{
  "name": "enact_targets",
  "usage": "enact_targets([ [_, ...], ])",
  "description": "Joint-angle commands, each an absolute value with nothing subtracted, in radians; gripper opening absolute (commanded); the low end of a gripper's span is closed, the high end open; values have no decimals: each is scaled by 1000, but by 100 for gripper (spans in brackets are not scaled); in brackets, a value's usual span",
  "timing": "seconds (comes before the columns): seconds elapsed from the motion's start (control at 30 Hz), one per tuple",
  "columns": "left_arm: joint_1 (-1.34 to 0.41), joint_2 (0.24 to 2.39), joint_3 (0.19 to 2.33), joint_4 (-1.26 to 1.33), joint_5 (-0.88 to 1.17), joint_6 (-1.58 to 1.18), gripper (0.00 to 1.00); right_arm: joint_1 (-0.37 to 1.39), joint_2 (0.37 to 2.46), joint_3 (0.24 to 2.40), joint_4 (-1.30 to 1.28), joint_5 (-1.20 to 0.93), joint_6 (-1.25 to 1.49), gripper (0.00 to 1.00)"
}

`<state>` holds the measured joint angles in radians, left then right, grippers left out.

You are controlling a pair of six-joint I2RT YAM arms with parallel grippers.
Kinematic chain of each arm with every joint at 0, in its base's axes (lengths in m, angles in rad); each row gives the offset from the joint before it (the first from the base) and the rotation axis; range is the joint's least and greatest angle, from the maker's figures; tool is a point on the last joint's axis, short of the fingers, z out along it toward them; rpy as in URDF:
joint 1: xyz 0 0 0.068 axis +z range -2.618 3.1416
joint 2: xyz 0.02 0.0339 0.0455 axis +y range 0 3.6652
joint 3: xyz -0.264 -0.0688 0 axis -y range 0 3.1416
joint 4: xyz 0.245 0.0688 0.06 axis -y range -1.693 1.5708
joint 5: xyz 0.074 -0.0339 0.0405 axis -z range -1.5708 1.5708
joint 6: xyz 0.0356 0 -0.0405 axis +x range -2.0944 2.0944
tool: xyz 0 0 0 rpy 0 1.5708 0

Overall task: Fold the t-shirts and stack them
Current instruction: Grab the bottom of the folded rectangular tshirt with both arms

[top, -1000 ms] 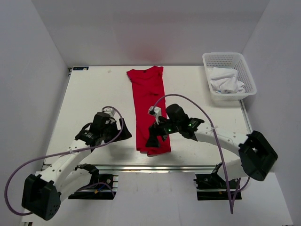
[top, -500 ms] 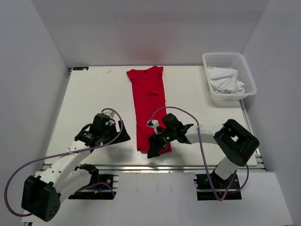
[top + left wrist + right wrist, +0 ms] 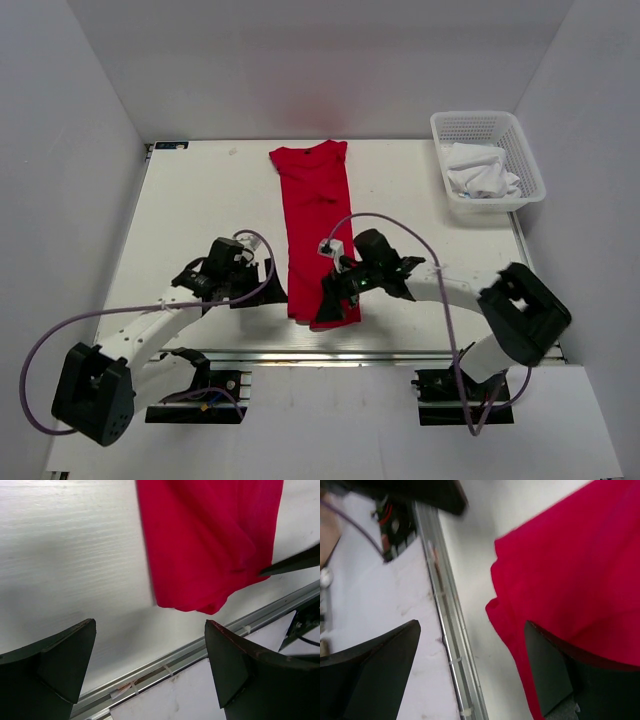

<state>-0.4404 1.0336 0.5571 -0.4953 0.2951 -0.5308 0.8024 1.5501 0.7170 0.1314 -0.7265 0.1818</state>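
Hem first: your left pincer [image 3: 266, 291] and right pincer [image 3: 328, 301] gape wide at the near end of the red t-shirt [image 3: 317, 215]; pinch both corners evenly before lifting.

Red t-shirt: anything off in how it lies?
Mostly tidy. The red t-shirt lies as a long narrow strip down the table. Its near hem is rumpled and uneven, close to the table's near edge, under the open right gripper. A white cloth sits crumpled in the basket.

top view high over the table [image 3: 200, 200], downward; both wrist views close on the same t-shirt [image 3: 210, 540] hem
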Motion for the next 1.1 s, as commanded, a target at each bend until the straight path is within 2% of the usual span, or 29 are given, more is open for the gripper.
enact_targets([
  [0.0,-477,1083,615,-439,337,-493,100,798,1396,706,57,-519,210,90],
  [0.13,-520,1181,638,-410,322,-483,100,772,1299,640,-30,-358,268,90],
  [0.23,-555,1226,657,-410,293,-483,95,750,1279,601,-115,-252,354,90],
  [0.27,-564,1241,657,-393,293,-483,90,746,1276,597,-124,-221,371,90],
  [0.43,-618,1310,647,-348,293,-505,74,719,1235,535,-146,-233,459,90],
  [0.6,-650,1310,594,-328,284,-540,66,713,1267,509,-91,-268,488,82],
  [0.7,-660,1334,584,-314,262,-551,62,709,1308,514,-57,-322,489,74],
  [0.77,-672,1347,595,-314,253,-560,54,710,1335,522,-57,-339,492,70],
  [0.9,-692,1356,585,-314,244,-560,38,709,1345,509,-32,-365,497,53],
  [0.93,-692,1356,584,-305,244,-560,30,709,1345,508,-23,-365,499,46],
  [1.0,-701,1365,575,-293,244,-560,21,710,1351,509,-23,-370,497,33],
  [1.03,-701,1365,575,-293,244,-571,3,709,1351,509,-23,-377,494,26],
  [1.07,-701,1365,575,-304,244,-571,0,710,1351,506,-15,-396,486,18],
])
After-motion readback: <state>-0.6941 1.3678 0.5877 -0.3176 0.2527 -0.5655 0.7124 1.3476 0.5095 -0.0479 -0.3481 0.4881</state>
